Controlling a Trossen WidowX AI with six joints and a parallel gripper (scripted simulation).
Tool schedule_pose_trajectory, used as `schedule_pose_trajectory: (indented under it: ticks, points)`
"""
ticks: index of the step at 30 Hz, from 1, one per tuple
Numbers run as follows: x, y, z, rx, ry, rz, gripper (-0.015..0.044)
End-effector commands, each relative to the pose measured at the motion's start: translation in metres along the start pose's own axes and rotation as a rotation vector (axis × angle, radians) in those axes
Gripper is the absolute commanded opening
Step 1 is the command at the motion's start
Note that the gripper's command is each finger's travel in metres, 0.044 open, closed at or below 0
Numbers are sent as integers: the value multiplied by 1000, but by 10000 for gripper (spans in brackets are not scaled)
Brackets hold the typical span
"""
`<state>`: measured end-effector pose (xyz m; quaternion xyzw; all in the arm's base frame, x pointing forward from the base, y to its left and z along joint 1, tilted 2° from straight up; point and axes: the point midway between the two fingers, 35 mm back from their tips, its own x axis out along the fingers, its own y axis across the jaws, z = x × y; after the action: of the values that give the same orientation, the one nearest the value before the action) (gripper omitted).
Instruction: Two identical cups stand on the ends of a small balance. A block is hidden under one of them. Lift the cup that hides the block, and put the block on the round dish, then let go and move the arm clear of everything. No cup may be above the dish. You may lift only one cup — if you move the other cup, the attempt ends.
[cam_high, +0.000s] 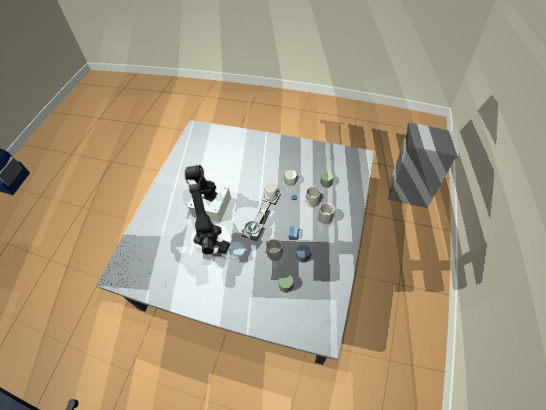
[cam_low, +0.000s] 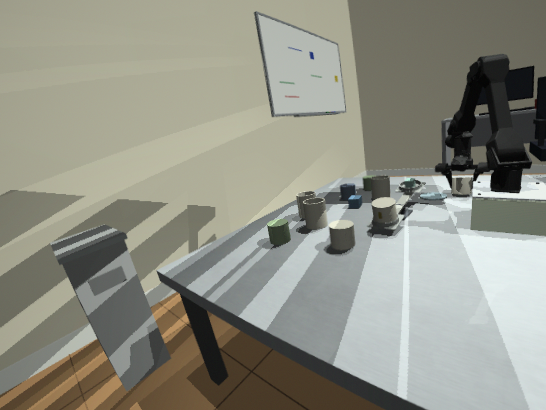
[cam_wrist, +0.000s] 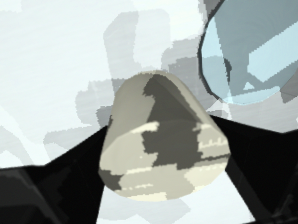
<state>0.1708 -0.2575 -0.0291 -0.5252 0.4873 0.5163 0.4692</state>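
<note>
My gripper (cam_high: 218, 248) (cam_low: 460, 181) (cam_wrist: 155, 124) is shut on a cream cup (cam_low: 461, 188) (cam_wrist: 164, 170). The cup is low over the table, beside the round dish and not above it; I cannot tell whether it touches the table. The light blue round dish (cam_high: 237, 250) (cam_low: 433, 196) (cam_wrist: 240, 60) has nothing on it. A small teal block (cam_high: 253, 227) (cam_low: 410, 181) lies uncovered on one end of the balance (cam_high: 261, 215) (cam_low: 403, 202). The other cream cup (cam_high: 270, 191) (cam_low: 384, 211) stands on the balance's far end from the dish.
A taupe cup (cam_high: 274, 249) (cam_low: 380, 188), a dark blue cup (cam_high: 303, 253) (cam_low: 348, 191) and a green cup (cam_high: 286, 283) stand beyond the dish. A blue block (cam_high: 293, 232) (cam_low: 355, 201) lies beside the balance. Several more cups stand past it. A pale box (cam_high: 220, 209) (cam_low: 505, 216) is by the arm's base.
</note>
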Motion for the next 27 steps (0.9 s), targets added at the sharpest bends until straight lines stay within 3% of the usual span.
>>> schedule_pose_trajectory:
  ticks: [1,18,23,27]
  points:
    - [6,0,-2,-3,9,0,0]
    - [-5,0,-1,0,1,0,440]
    - [-50,0,-1,-3,9,0,440]
    - [-52,0,-1,-3,9,0,440]
